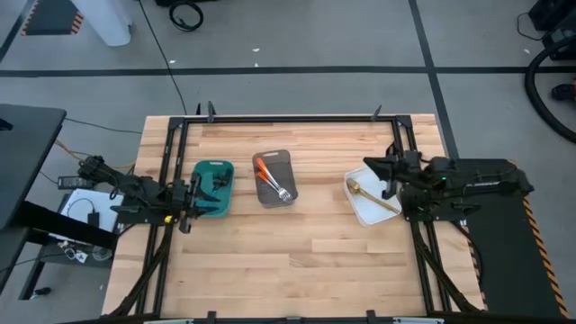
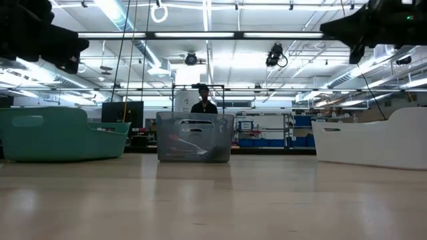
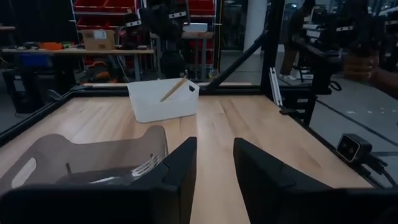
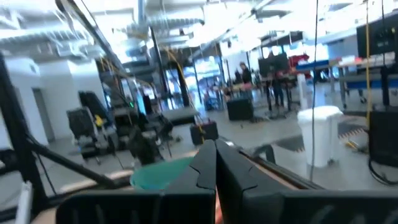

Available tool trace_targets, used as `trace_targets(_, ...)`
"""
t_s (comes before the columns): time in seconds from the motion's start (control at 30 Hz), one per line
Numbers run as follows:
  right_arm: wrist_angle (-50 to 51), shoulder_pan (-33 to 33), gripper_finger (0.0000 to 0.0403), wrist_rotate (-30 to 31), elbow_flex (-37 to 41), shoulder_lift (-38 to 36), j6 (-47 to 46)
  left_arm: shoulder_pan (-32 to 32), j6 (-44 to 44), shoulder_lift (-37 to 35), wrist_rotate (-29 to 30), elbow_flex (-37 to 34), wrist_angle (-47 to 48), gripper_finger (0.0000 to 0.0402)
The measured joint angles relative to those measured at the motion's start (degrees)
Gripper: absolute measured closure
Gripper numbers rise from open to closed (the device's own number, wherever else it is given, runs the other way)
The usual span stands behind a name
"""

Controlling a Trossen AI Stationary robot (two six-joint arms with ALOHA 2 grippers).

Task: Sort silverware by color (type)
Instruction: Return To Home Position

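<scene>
1. Sorting is judged done: orange-handled forks [image 1: 264, 169] are kept in the grey tray [image 1: 281, 162], dark pieces [image 1: 216, 183] in the teal tray [image 1: 227, 166] left of it, a gold utensil [image 1: 373, 198] in the white tray [image 1: 364, 215] right of it.
2. Outside them, the left gripper [image 3: 214, 144] is parked parted, the right gripper [image 4: 216, 147] closed, both empty.

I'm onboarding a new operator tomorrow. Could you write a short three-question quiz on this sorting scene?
1. True or false: the gold-handled utensil lies in the grey tray.
2. Of the teal tray, grey tray and white tray, which holds the orange-handled utensil? A. teal B. grey C. white
3. Fill in: in the left wrist view, the left gripper has its fingers ____.
Key: 1. False; it lies in the white tray. 2. B. 3. Open, with nothing between them.
</scene>
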State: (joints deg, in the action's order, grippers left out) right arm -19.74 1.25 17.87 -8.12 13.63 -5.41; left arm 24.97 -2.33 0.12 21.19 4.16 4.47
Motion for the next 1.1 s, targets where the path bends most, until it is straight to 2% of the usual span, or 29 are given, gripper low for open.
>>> trace_targets(0.17, 13.1, 1.4, 0.0397, 0.3, 0.0, -13.3, -3.4, 0.0, -1.1, 0.0, -1.1, 0.0, 1.6, 0.0311)
trace_targets(0.27, 16.1, 2.2, 0.0397, -1.1, -0.1, -13.4, -4.5, 0.0, -1.6, 0.0, -3.3, 0.0, 1.6, 0.0329)
trace_targets(0.5, 15.6, 2.4, 0.0390, -0.6, -0.2, -12.5, -4.0, 0.4, -3.8, 0.1, -5.6, 0.0, 2.0, 0.0356)
trace_targets(0.67, 15.0, 2.4, 0.0386, -0.6, -0.2, -12.5, -6.5, 0.4, -4.4, 0.1, -6.5, -1.0, -0.6, 0.0360)
trace_targets(0.83, 14.9, 2.5, 0.0385, -0.6, -0.2, -12.5, -6.5, 0.4, -4.1, 0.1, -11.5, -3.6, -7.3, 0.0361)
trace_targets(1.1, 14.7, 2.4, 0.0386, -0.6, -0.3, -12.5, -6.5, 0.4, -2.7, 0.1, -13.9, -3.6, -7.1, 0.0361)
